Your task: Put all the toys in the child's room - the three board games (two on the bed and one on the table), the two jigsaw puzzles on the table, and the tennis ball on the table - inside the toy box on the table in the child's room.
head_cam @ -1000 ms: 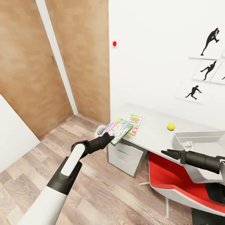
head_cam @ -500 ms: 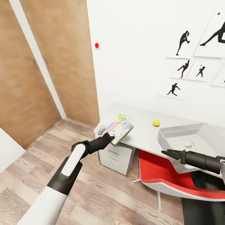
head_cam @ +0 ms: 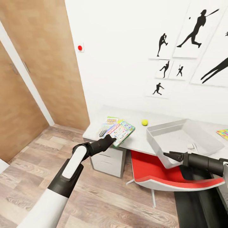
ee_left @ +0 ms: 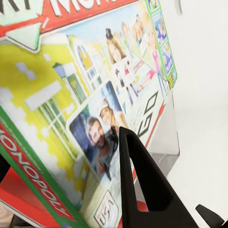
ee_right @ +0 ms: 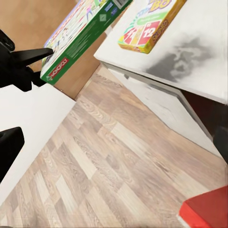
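Observation:
My left gripper [head_cam: 110, 138] is shut on a green-edged Monopoly board game [head_cam: 121, 132], holding it tilted in the air over the table's [head_cam: 139, 143] front left part. One of the fingers [ee_left: 142, 185] lies across the box lid [ee_left: 80, 95], and a red edge shows under the box. Another yellow board game [head_cam: 110, 120] lies flat on the table behind it [ee_right: 149, 23]. The tennis ball [head_cam: 144, 122] sits mid-table. The grey toy box [head_cam: 190, 131] stands tilted to its right. A jigsaw puzzle [head_cam: 223, 133] peeks in at the far right. My right gripper [head_cam: 169, 155] hangs open in front of the toy box.
A red chair [head_cam: 152, 172] is tucked under the table below the toy box. A white drawer unit [head_cam: 106, 160] stands under the table's left end. Wooden wardrobe doors [head_cam: 41, 69] line the left wall. Bare wood floor [head_cam: 104, 202] lies in front of me.
The camera has swung right, so the table slid left in the picture and the whole toy box and a puzzle came into view. Both arms keep their pose, the left one holding the Monopoly game.

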Tool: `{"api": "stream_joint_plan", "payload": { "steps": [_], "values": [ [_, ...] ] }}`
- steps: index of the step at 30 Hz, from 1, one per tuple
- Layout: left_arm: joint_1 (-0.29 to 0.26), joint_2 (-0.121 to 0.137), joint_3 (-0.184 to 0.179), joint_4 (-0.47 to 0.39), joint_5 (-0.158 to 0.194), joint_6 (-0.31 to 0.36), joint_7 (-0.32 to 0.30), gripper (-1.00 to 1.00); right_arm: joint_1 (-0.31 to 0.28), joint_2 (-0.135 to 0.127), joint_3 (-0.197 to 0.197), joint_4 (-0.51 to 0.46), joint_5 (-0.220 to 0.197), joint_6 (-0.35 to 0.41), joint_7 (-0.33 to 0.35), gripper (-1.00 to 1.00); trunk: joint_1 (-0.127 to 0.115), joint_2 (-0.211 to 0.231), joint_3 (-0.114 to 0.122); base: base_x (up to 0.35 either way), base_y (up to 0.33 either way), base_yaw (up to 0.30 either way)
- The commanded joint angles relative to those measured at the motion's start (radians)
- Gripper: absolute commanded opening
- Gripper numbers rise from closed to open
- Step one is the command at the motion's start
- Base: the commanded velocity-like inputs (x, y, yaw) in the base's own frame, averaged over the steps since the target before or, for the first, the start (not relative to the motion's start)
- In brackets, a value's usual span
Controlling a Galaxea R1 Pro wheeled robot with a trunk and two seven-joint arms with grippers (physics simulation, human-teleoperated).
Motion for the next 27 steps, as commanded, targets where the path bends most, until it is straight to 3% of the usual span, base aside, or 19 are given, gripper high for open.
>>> {"api": "stream_joint_plan", "payload": {
  "steps": [1,27],
  "values": [
    [-0.001,0.000,0.000,-0.002,0.013,0.001,0.010,-1.00,-0.001,0.000,0.000,0.000,-0.004,0.007,0.000,1.00,0.001,-0.002,-0.001,0.000,0.000,-0.262],
    [-0.001,0.000,0.000,-0.002,0.014,0.000,0.010,-1.00,0.000,0.000,0.000,0.000,-0.004,0.007,0.000,1.00,0.001,-0.002,0.016,0.000,0.000,-0.262]
  ]
}}
